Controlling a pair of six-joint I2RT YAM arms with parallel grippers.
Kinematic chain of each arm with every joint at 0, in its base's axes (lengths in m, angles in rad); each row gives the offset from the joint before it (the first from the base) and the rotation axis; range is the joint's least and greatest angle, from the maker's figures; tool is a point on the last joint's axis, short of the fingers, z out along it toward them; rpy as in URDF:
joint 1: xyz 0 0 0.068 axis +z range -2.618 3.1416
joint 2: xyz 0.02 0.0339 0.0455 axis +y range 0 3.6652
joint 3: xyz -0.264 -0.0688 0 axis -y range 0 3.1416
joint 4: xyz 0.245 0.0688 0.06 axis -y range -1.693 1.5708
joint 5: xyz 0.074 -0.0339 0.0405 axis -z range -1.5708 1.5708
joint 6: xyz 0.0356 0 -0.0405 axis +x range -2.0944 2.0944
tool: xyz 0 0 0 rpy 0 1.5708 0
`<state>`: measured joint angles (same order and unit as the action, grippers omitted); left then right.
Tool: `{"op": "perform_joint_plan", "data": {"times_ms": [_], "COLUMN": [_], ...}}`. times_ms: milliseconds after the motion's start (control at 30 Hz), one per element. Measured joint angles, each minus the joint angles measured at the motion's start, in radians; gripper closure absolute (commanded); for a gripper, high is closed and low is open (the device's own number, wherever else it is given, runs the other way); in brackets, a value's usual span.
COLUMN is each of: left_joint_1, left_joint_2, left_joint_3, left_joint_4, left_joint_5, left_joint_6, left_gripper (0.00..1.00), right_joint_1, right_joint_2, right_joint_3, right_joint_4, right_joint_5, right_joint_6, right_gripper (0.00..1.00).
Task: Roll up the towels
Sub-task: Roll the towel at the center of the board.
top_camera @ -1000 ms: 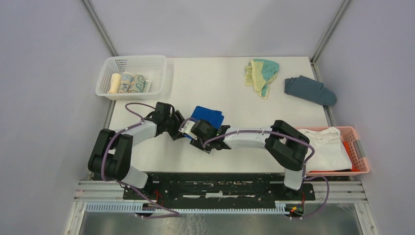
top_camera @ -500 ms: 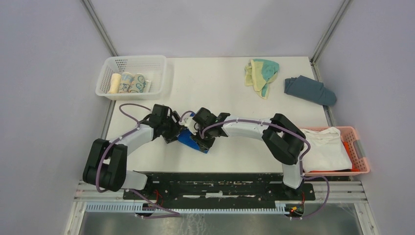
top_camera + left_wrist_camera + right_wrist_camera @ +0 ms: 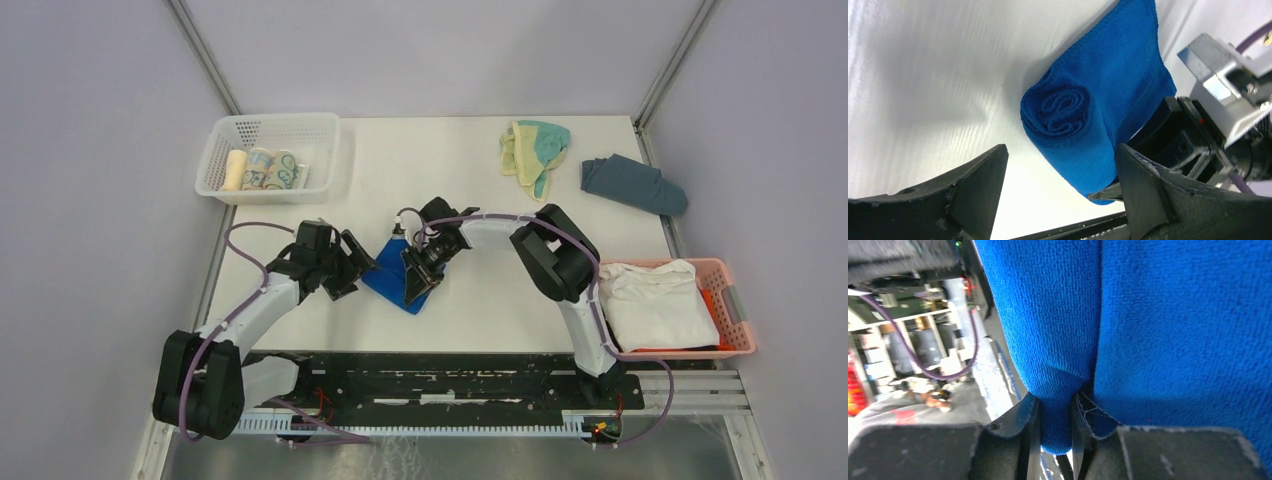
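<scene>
The blue towel [image 3: 392, 282] lies rolled on the table's middle; its spiral end [image 3: 1063, 107] faces the left wrist camera. My left gripper [image 3: 352, 266] is open just left of the roll, its fingers [image 3: 983, 175] apart on either side of the roll's near end without touching it. From the right, my right gripper [image 3: 417, 272] is shut on a fold of the blue towel [image 3: 1158, 315], which is pinched between its fingers [image 3: 1029, 425]. The pale yellow and teal towel [image 3: 535, 150] lies crumpled at the back right, far from both grippers.
A white basket [image 3: 275, 120] at the back left holds rolled towels. A slate grey-blue cloth [image 3: 633, 183] lies at the back right. At the right edge, a pink basket [image 3: 738, 318] holds a white cloth [image 3: 655, 305].
The right gripper shut on the blue towel and swung it toward the near left. The left gripper opened wider and drew back to the left, off the towel.
</scene>
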<state>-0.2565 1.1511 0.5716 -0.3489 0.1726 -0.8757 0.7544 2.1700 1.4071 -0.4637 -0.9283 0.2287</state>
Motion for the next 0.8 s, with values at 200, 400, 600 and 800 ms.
{"op": "perform_joint_plan", "data": {"times_ms": [200,400,600,800], "left_joint_1": [0.000,0.000,0.002,0.002], "left_joint_2": [0.043,0.136,0.214,0.271], "left_joint_3": [-0.023,-0.023,-0.020,0.006], "left_joint_4": [0.043,0.121,0.184,0.202], "left_joint_5": [0.059,0.094,0.122,0.145], "left_joint_6": [-0.026,-0.030,-0.034,-0.033], "left_gripper": [0.16,0.21,0.33,0.37], "right_joint_1": [-0.042,-0.051,-0.050,-0.048], "right_joint_2": [0.060,0.076,0.056,-0.078], "right_joint_3": [-0.003,-0.003,-0.018,-0.100], "right_joint_4": [0.043,0.049,0.056,0.064], "right_joint_5": [-0.122,-0.148,-0.122,0.060], "right_joint_6": [0.102,0.132,0.148,0.132], "right_gripper": [0.79,0.70,0.55,0.42]}}
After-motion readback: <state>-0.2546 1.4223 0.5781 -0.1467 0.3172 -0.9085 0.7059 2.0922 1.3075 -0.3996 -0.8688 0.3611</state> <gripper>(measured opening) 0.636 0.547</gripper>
